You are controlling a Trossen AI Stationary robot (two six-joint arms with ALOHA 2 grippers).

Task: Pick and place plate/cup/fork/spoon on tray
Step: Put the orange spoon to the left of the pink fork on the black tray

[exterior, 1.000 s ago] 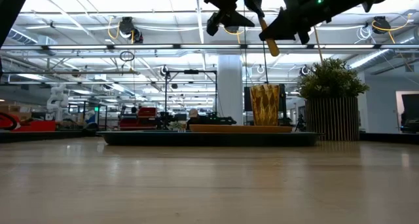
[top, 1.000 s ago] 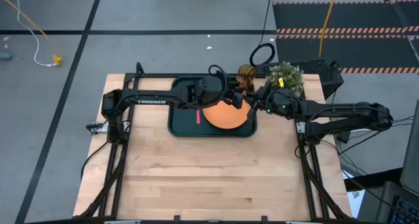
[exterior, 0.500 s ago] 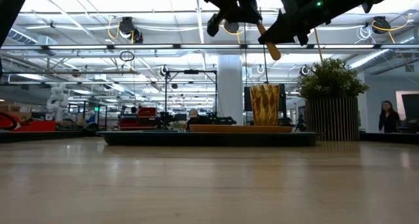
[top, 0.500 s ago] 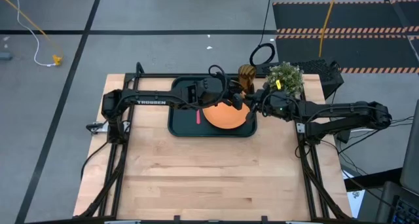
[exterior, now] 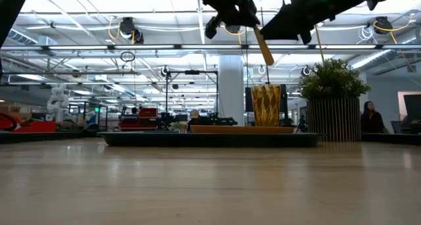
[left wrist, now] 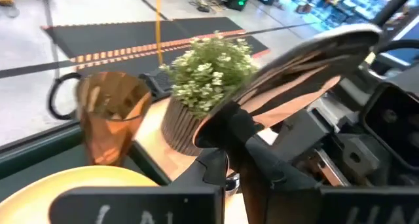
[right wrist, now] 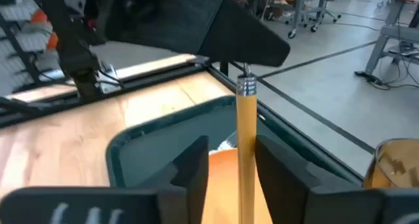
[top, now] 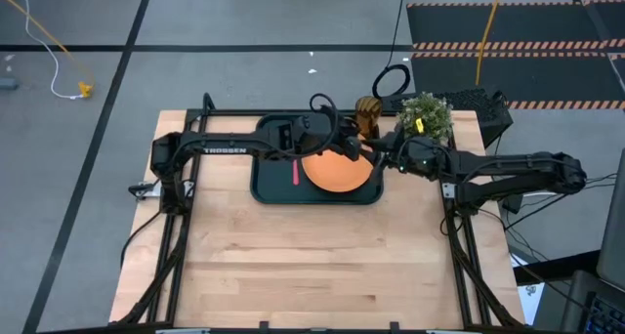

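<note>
The spoon hangs handle-down above the orange plate (top: 337, 175); its orange-yellow handle (exterior: 264, 49) shows below my left gripper (exterior: 245, 18), which is shut on its metal end. My right gripper (right wrist: 232, 165) is open, a finger on each side of the handle (right wrist: 245, 142); whether either one touches it, I cannot tell. The plate lies in the dark green tray (top: 269, 189), beside the fork (top: 295, 174) with its pink handle. The amber cup (top: 367, 112) stands at the tray's far right corner. My left gripper pinches the spoon's silver metal end (left wrist: 227, 182), just above the handle's ferrule (right wrist: 245, 86), between its two fingers. The bowl shows above the fingers. The spoon hangs from them, handle down and slightly tilted, clear of the plate.
A potted green plant (top: 427, 116) stands at the table's far right, close behind my right arm. A dark cable loop (top: 393, 81) lies beyond the cup. Bare wood (top: 312, 266) fills the table's near half. A person (exterior: 370, 116) stands in the room beyond.
My right gripper has opened off the spoon's handle and drawn slightly toward the table's right. The spoon stays with my left gripper; its handle now hangs free, showing longer and more tilted.
</note>
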